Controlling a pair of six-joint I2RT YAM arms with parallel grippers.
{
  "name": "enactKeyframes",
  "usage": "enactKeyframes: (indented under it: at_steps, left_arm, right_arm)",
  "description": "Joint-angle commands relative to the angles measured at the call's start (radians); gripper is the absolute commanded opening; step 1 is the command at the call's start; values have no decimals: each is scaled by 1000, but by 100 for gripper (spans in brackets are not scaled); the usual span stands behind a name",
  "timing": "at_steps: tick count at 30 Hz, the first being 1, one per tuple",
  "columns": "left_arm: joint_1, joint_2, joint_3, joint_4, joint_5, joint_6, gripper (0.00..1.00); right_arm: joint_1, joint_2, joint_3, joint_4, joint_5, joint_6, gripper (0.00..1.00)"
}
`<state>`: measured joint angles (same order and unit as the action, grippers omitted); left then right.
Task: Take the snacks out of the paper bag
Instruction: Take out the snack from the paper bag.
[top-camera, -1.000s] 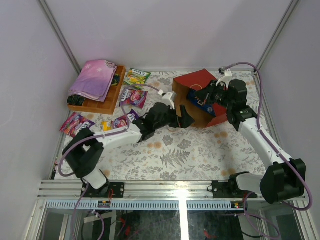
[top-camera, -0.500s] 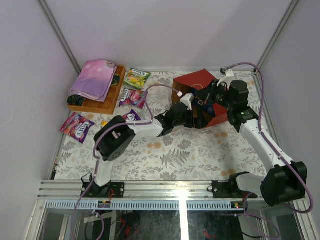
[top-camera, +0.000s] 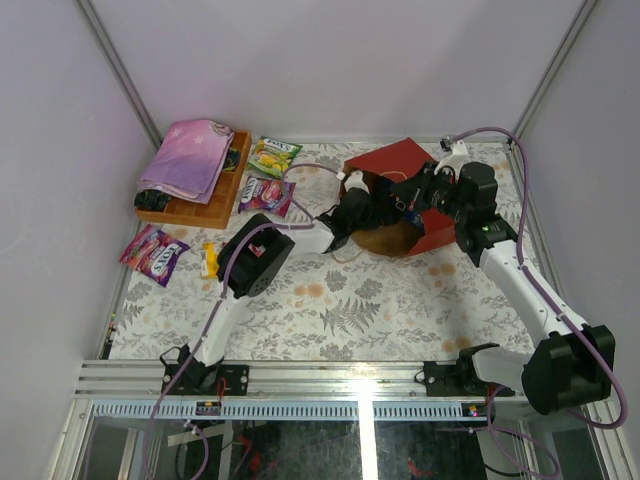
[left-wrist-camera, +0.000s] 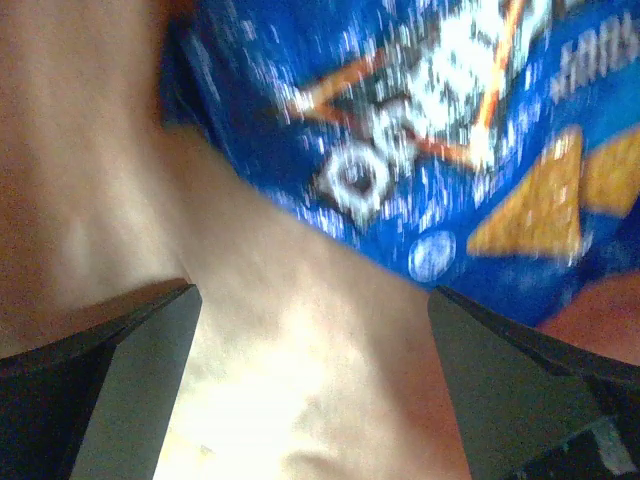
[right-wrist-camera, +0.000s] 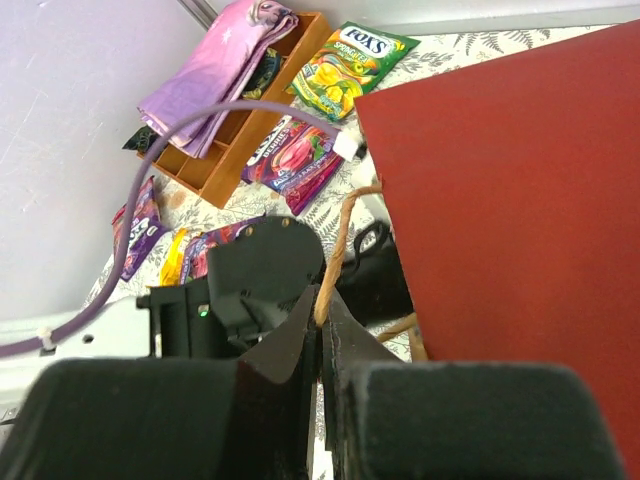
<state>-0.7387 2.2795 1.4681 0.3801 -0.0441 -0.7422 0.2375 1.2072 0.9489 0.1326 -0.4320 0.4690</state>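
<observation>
1. Nearest on the flowered surface, off to the left, a purple packet and an orange packet lie outside the bag.
2. Farther in, the paper bag lies on its side with its mouth turned toward the left arm, which reaches deep into it.
3. The left pincer is spread wide and holds nothing. It hangs over the brown inner wall, and the blue chip bag sits just ahead of it, inside the bag.
4. The right pincer is pressed together on the twisted handle, lifting the bag's edge so the mouth gapes.
5. The step in hand looks like fetching the chip bag. The reach is made, but the grasp is not.
6. The next move calls for easing the spread fingers forward around an edge of the chip bag, closing on it and drawing it back through the mouth while the right arm holds the handle up.
7. Farthest back, another purple packet and a green-yellow packet lie beside the wooden tray that carries the folded cloth.
</observation>
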Motion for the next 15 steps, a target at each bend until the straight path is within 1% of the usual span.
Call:
enactKeyframes:
  at_steps: [1, 6, 10, 15]
  left_arm:
    - [12, 72, 119, -8, -171, -62, 97]
    - [10, 180, 286, -132, -262, -91, 97]
    - [9, 247, 376, -163, -272, -122, 97]
    - [8, 318, 487, -215, -249, -166, 96]
  right_arm:
    - [-2, -29, -4, 30, -9, -5, 0]
    - [-3, -28, -6, 34, -9, -4, 0]
    - [-2, -25, -8, 38, -13, -3, 0]
    - [-2, -27, -9, 39, -14, -4, 0]
